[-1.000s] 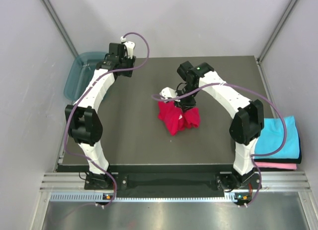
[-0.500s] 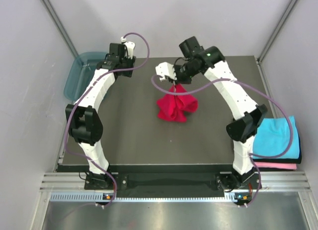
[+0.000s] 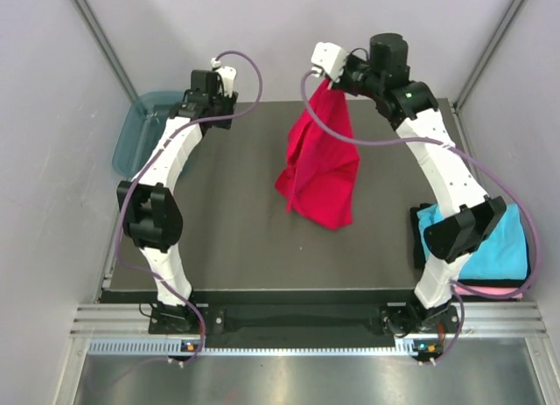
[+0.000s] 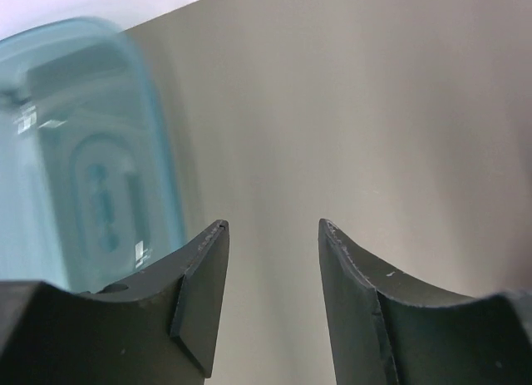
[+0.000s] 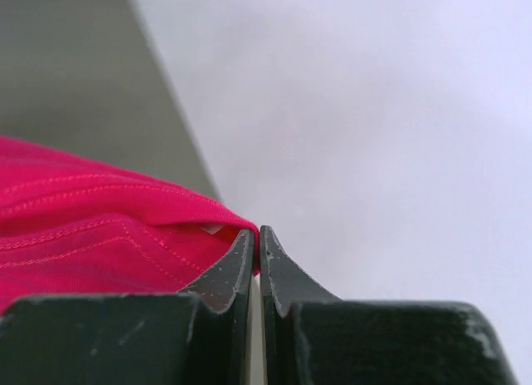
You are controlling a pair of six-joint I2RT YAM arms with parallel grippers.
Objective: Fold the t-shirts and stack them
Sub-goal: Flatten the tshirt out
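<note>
By the table's (image 3: 227, 247) right edge, toward the near corner, lies a flat, folded cyan t-shirt (image 3: 503, 247), soft and rectangular. A sliver of pink t-shirt (image 3: 514, 291) shows under it. Over the middle of the matte dark table the crimson t-shirt (image 3: 319, 173) hangs as a long, creased drape, narrow on top and wider below. Whether its lower end touches the table cannot be told. The right jaws, pressed together, pinch a stitched hem of its knit cloth high above the far edge. At the far left corner the left jaws stand spread over bare table, beside the translucent teal plastic tub (image 3: 140, 129). A second ago the shirt was a crumpled heap with the right jaws low on it; the left arm has kept its place.
</note>
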